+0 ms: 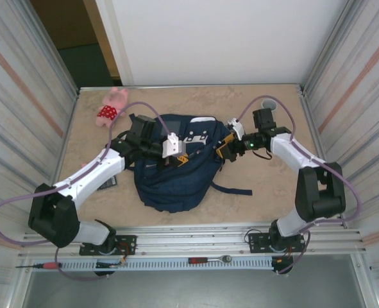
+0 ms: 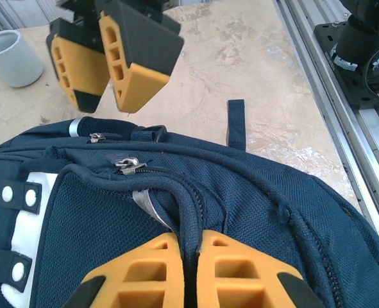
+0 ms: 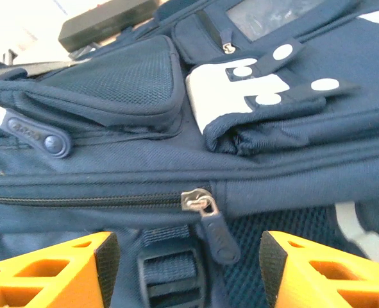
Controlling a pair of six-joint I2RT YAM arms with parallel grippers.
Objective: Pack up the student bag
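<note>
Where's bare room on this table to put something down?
Bare tabletop runs along the far edge between pink toy and white cup, and near right beside the backpack strap. The middle is crowded: left claw and right claw at the backpack.

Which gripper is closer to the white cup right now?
Right. The right gripper is at the student bag's side facing the white cup; the left gripper is farther, over the bag's middle.
</note>
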